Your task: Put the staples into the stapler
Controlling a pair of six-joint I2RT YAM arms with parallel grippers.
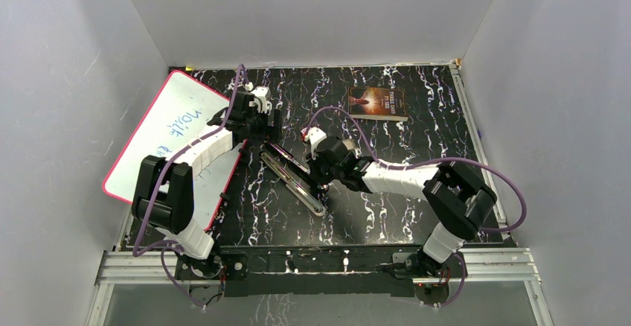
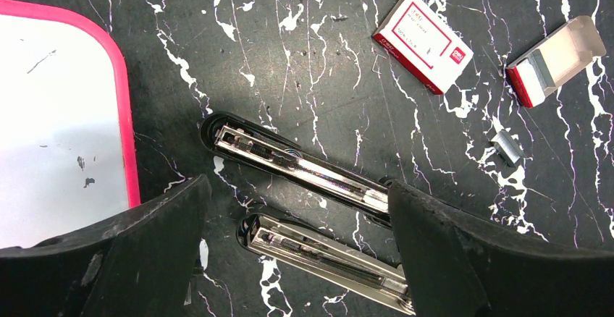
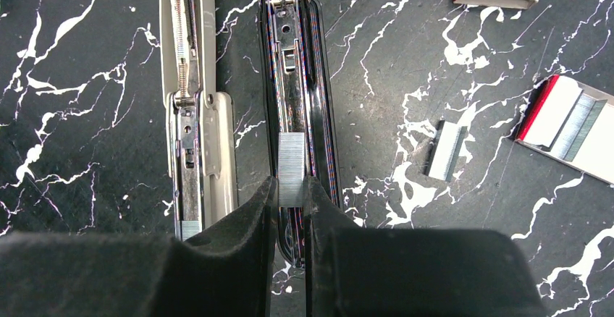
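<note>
Two staplers lie swung open flat on the black marbled table, side by side. In the right wrist view these are a beige one with a spring (image 3: 192, 100) and a black one with a chrome channel (image 3: 293, 64). My right gripper (image 3: 291, 187) is shut on a short silvery strip of staples (image 3: 292, 165), held lengthwise right over that channel. My left gripper (image 2: 298, 187) hangs open above the black stapler's other end (image 2: 304, 168), touching nothing. A loose staple strip (image 3: 445, 150) lies on the table to the right.
An open staple box (image 3: 572, 125) with staples inside and a closed red-and-white box (image 2: 423, 40) lie beside the staplers. A pink-rimmed whiteboard (image 1: 167, 129) covers the left of the table. A book (image 1: 377, 103) sits at the back. Grey walls enclose three sides.
</note>
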